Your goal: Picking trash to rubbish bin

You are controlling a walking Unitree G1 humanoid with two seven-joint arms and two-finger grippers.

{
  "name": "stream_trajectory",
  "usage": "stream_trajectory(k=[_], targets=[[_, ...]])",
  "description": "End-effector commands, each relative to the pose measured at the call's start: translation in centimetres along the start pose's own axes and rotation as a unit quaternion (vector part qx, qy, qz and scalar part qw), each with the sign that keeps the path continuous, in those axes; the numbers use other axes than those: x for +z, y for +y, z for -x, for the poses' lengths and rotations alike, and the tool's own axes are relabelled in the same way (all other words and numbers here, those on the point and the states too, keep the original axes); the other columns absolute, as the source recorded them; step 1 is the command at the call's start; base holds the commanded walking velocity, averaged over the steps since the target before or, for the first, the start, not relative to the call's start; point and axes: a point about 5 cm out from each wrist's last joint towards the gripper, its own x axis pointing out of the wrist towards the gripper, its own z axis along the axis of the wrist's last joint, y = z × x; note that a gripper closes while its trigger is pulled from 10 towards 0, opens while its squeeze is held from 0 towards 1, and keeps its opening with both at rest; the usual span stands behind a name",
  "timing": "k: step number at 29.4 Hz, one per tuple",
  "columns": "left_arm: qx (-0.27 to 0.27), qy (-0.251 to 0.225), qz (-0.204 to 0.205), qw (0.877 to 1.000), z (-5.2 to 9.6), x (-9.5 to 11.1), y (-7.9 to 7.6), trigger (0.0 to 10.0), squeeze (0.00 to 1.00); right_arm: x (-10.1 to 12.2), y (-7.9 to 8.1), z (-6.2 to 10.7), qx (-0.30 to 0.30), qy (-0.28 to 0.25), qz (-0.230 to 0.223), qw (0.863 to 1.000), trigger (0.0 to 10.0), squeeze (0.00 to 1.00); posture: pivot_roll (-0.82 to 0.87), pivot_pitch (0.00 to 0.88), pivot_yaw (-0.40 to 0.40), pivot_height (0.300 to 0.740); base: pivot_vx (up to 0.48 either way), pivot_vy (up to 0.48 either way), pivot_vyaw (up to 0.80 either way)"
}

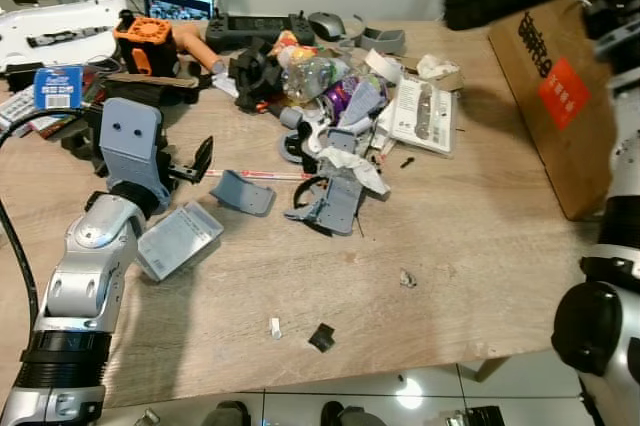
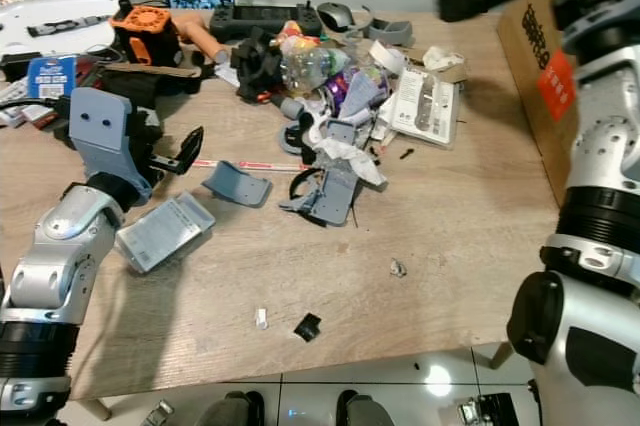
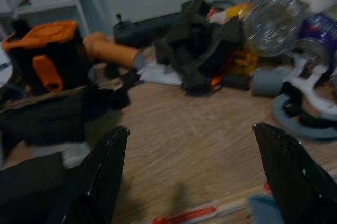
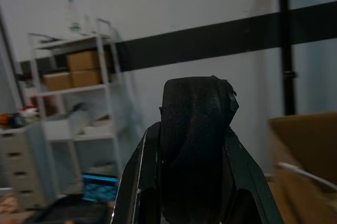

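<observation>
the right gripper (image 4: pixel 195 182) is clenched on a crumpled black piece of trash (image 4: pixel 196 129), raised above the brown cardboard box (image 1: pixel 560 96) at the wooden table's (image 1: pixel 480 276) right edge. the left gripper (image 3: pixel 195 176) hovers spread and empty near the left edge, beside the pile of bottles and grey plastic scraps (image 1: pixel 335 106) toward the far edge.

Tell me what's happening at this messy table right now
A humanoid robot is clearing trash off a wooden table. Its right gripper is raised beside the cardboard box at the table's right edge, shut on a black scrap. Its left gripper is open, low over the table near a grey plastic piece. A pile of bottles, paper and plastic parts waits in the middle.
</observation>
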Motion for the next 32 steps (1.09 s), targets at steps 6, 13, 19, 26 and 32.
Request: stream_trajectory(k=[6,13,19,26,32], targets=[[0.002,0.002,0.006,1.0,0.3,-0.5,-0.9,10.0,0.0,3.5,-4.4,1.1,-0.095,-0.054,0.111,0.988,0.0,0.0,0.02,0.193,-0.047,0.74,0.0,0.0,0.0],[0.003,0.002,0.006,1.0,0.4,-0.6,-1.0,10.0,0.0,6.6,-6.2,1.5,-0.139,-0.122,0.173,0.967,0.0,0.0,0.02,0.195,-0.042,0.74,0.0,0.0,0.0],[0.004,0.001,0.006,1.0,0.3,-0.6,-1.0,10.0,0.0,7.8,-7.2,1.6,-0.149,-0.122,0.192,0.962,0.0,0.0,0.01,0.202,-0.044,0.74,0.0,0.0,0.0],[-0.008,0.007,0.003,1.0,0.4,-1.0,-1.8,10.0,0.0,6.3,-8.7,3.0,-0.189,-0.098,0.194,0.958,0.0,0.0,0.02,0.207,-0.038,0.74,0.0,0.0,0.0],[-0.01,0.008,0.001,1.0,0.4,-1.0,-1.7,10.0,0.0,6.5,-9.5,3.6,-0.215,-0.109,0.203,0.949,2.1,0.0,0.02,0.211,-0.036,0.74,0.0,0.0,0.0]])
